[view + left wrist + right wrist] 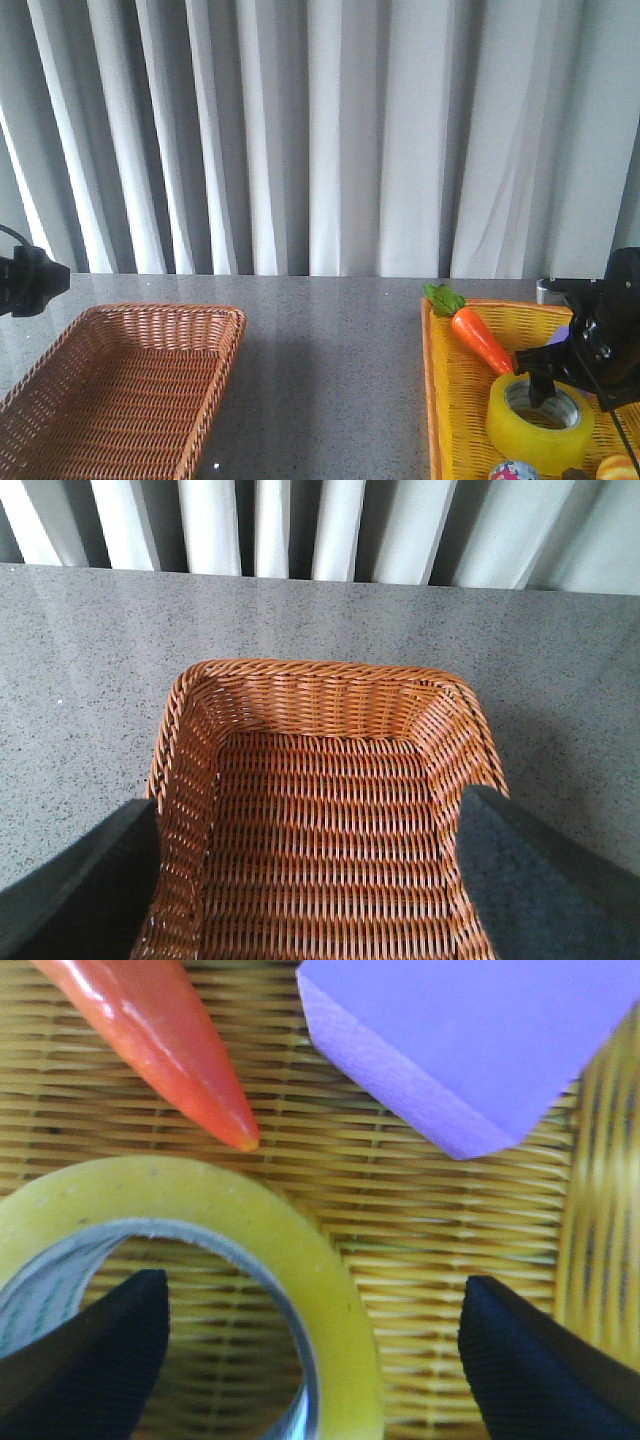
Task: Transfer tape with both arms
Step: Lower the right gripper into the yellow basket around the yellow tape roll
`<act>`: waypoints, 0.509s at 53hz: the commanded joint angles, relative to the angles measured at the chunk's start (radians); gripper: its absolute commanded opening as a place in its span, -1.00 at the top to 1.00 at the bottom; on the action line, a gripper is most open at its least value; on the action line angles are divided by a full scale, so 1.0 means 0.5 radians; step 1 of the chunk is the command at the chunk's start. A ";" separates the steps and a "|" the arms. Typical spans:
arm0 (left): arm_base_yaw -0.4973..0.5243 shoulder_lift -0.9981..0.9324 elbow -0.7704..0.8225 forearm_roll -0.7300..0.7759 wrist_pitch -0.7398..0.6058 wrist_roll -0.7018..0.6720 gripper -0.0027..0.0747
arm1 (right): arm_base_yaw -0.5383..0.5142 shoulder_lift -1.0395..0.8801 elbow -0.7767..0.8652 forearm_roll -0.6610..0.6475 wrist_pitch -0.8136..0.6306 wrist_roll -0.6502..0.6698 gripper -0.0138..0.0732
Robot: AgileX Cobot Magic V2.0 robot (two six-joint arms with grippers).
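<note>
Tape (540,422) roll's wall btwn wide-open right hand (315,1360) fingers, one inside core, left hand (310,880) open over basket (320,695)

Glossy translucent yellow tape (540,423) with a white printed core, woven brown wicker basket (120,385), woven yellow basket (437,400), shiny smooth plastic carrot (480,340), matt purple cube (470,1040), speckled grey stone-look table (330,340), textured black fingers (530,1360), soft pleated curtain (320,130)

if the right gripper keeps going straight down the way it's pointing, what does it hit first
Most likely the basket floor: the right gripper is open with its fingers either side of the roll's wall, one over the hole, so the yellow basket floor comes next.
</note>
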State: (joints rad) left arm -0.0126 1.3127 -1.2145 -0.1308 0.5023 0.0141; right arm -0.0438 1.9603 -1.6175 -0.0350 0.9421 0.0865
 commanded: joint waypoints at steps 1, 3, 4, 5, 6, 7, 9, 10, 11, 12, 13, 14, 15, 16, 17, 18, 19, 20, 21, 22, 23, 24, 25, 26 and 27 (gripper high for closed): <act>-0.019 -0.050 -0.070 -0.025 -0.125 -0.008 -0.60 | -0.013 -0.051 -0.072 -0.020 -0.105 -0.026 -0.63; -0.019 -0.050 -0.070 -0.025 -0.125 -0.008 -0.60 | -0.013 -0.028 -0.082 -0.020 -0.100 -0.026 -0.63; -0.019 -0.050 -0.070 -0.025 -0.125 -0.008 -0.60 | -0.013 -0.016 -0.093 -0.020 -0.093 -0.026 -0.62; -0.019 -0.050 -0.070 -0.025 -0.125 -0.008 -0.60 | -0.013 -0.007 -0.100 -0.021 -0.086 -0.026 -0.61; -0.019 -0.050 -0.070 -0.025 -0.125 -0.008 -0.60 | -0.013 0.003 -0.112 -0.021 -0.076 -0.026 -0.60; -0.019 -0.050 -0.070 -0.025 -0.125 -0.008 -0.60 | -0.013 0.012 -0.129 -0.021 -0.066 -0.026 -0.59; -0.019 -0.050 -0.070 -0.025 -0.123 -0.008 -0.60 | -0.013 0.021 -0.156 -0.021 -0.044 -0.026 -0.55; -0.019 -0.050 -0.070 -0.025 -0.123 -0.008 -0.60 | -0.013 0.026 -0.166 -0.021 -0.031 -0.026 -0.53; -0.019 -0.050 -0.070 -0.025 -0.123 -0.008 -0.60 | -0.013 0.028 -0.182 -0.021 -0.018 -0.026 -0.50; -0.019 -0.050 -0.070 -0.025 -0.123 -0.008 -0.60 | -0.013 0.031 -0.195 -0.021 -0.006 -0.026 -0.47; -0.019 -0.050 -0.070 -0.025 -0.121 -0.008 -0.60 | -0.013 0.033 -0.212 -0.021 0.014 -0.026 -0.44; -0.019 -0.050 -0.070 -0.025 -0.121 -0.008 -0.60 | -0.013 0.033 -0.227 -0.021 0.027 -0.026 -0.40; -0.019 -0.050 -0.070 -0.025 -0.118 -0.008 -0.60 | -0.013 0.033 -0.237 -0.021 0.043 -0.026 -0.37; -0.019 -0.050 -0.070 -0.025 -0.118 -0.006 -0.60 | -0.013 0.035 -0.249 -0.021 0.052 -0.026 -0.31; -0.019 -0.050 -0.070 -0.025 -0.116 -0.006 -0.60 | -0.013 0.035 -0.261 -0.021 0.064 -0.026 -0.26; -0.019 -0.050 -0.070 -0.025 -0.114 -0.006 -0.60 | -0.013 0.035 -0.268 -0.025 0.075 -0.026 -0.22; -0.019 -0.050 -0.070 -0.025 -0.112 -0.006 -0.60 | -0.013 0.035 -0.272 -0.025 0.084 -0.026 -0.15; -0.019 -0.050 -0.070 -0.025 -0.112 -0.006 -0.60 | -0.013 0.035 -0.279 -0.027 0.091 -0.026 -0.09; -0.019 -0.050 -0.070 -0.025 -0.112 -0.006 -0.60 | -0.013 0.035 -0.281 -0.027 0.099 -0.026 -0.05; -0.019 -0.050 -0.070 -0.025 -0.112 -0.006 -0.60 | -0.013 0.035 -0.281 -0.027 0.110 -0.026 0.02; -0.019 -0.050 -0.070 -0.025 -0.109 -0.006 -0.60 | -0.013 0.035 -0.281 -0.030 0.119 -0.026 0.09; -0.019 -0.050 -0.070 -0.025 -0.109 -0.006 -0.60 | -0.013 0.035 -0.281 -0.032 0.125 -0.026 0.13; -0.019 -0.050 -0.070 -0.025 -0.109 -0.006 -0.60 | -0.013 0.035 -0.281 -0.040 0.132 -0.026 0.20; -0.019 -0.050 -0.070 -0.025 -0.106 -0.006 -0.60 | -0.013 0.035 -0.281 -0.045 0.135 -0.026 0.24; -0.019 -0.050 -0.070 -0.025 -0.106 -0.006 -0.60 | -0.013 0.036 -0.281 -0.056 0.144 -0.026 0.30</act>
State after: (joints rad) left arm -0.0126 1.3127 -1.2145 -0.1308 0.5096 0.0141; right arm -0.0438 2.0358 -1.7235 -0.0392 1.0324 0.0751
